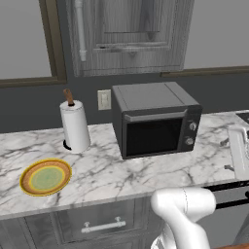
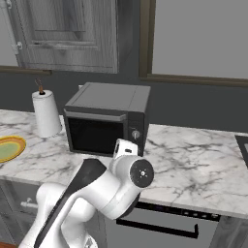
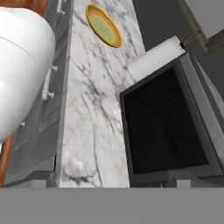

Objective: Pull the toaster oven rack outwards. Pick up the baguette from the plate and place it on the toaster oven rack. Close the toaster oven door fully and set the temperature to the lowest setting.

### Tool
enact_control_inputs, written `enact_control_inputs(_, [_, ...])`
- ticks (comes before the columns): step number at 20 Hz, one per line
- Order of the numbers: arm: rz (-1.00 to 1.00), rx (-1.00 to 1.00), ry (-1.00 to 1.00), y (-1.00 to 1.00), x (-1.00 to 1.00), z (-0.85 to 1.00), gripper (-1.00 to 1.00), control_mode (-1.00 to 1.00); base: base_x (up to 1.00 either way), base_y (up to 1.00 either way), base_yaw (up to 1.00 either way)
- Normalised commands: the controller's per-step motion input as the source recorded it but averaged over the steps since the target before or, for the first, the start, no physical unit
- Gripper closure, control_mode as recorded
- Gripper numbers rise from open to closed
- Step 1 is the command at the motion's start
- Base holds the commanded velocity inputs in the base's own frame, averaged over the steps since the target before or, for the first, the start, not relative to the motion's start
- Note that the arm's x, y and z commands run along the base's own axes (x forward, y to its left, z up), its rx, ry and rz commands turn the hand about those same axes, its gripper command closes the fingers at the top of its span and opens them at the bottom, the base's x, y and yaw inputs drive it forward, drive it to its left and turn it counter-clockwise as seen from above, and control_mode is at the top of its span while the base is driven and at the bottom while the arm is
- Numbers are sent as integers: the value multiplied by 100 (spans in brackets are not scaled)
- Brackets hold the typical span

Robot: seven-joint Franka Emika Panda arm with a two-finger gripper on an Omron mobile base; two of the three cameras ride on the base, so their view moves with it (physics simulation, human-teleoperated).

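The toaster oven (image 1: 155, 124) (image 2: 106, 118) stands on the marble counter with its toaster oven door (image 1: 153, 135) (image 3: 164, 127) shut. The dark glass hides the toaster oven rack. Two round knobs (image 1: 191, 133) sit on the oven's right panel. Left of it lies the plate (image 1: 45, 177) (image 2: 8, 147) (image 3: 103, 25), its pale green centre bare. The baguette is out of view. My hand (image 2: 124, 147) rises behind the arm's wrist, just before the oven's lower right corner. Its fingers are hidden, and the hand camera shows the oven front, counter, plate, paper towel roll, drawers and a white arm link.
A white paper towel roll (image 1: 75, 125) (image 2: 46, 114) (image 3: 153, 59) stands between plate and oven. A drawer with a bar handle (image 1: 103, 226) sits under the counter edge. A dark cooktop corner (image 2: 243, 145) lies at the far right.
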Motion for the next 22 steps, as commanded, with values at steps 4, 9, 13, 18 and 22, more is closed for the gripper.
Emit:
enact_control_inputs(4, [0, 7, 0, 9, 22, -5, -100, -100, 0, 0, 0])
enact_control_inputs(9, [0, 10, -1, 7, 26, -11, -100, -100, 0, 0, 0])
enact_control_inputs(13, [0, 12, 0, 2, 31, -8, -100, -100, 0, 0, 0])
enact_control_inputs(18, [0, 11, 0, 0, 35, -8, -100, -100, 0, 0, 0])
enact_control_inputs(22, [0, 7, 0, 0, 24, -16, -100, -100, 0, 0, 0])
